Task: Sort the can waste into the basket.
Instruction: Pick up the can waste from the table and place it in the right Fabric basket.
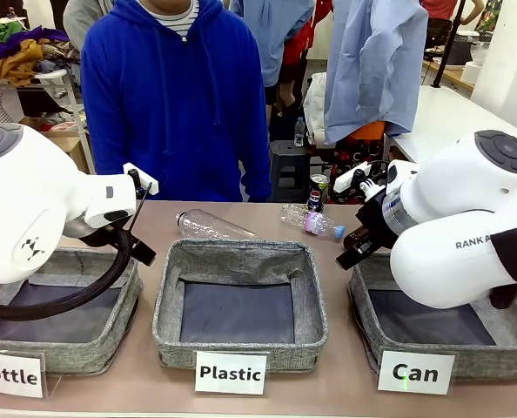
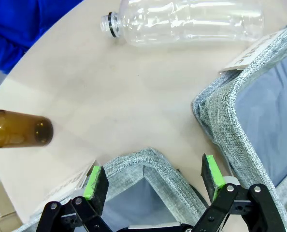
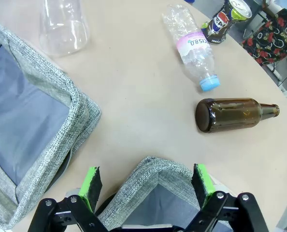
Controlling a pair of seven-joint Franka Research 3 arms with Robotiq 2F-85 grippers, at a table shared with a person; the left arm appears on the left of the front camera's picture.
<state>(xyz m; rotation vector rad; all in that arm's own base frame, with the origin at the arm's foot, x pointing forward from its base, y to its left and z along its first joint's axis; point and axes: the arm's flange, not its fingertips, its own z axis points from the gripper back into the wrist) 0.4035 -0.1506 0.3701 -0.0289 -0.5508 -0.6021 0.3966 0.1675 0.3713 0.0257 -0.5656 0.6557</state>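
Observation:
One dark drink can (image 1: 317,192) (image 3: 224,20), with a round red-white-blue logo and a greenish top, stands upright at the table's far edge. The blue can with white lettering is out of view. The grey "Can" basket (image 1: 369,296) stands front right and its far left corner (image 3: 159,170) lies under my right gripper (image 3: 146,184) (image 1: 354,252). That gripper is open with nothing between its green pads (image 3: 91,182), well short of the can. My left gripper (image 2: 153,178) (image 1: 140,250) hangs open over a corner of the "Bottle" basket (image 2: 146,162) (image 1: 124,300).
The "Plastic" basket (image 1: 241,261) (image 3: 61,92) (image 2: 230,116) stands in the middle. A clear bottle (image 1: 211,225) (image 2: 192,21), a crushed pink-labelled bottle (image 1: 315,223) (image 3: 194,46) and brown glass bottles (image 3: 233,114) (image 2: 18,128) lie behind the baskets. A person in a blue hoodie (image 1: 176,96) stands at the far side.

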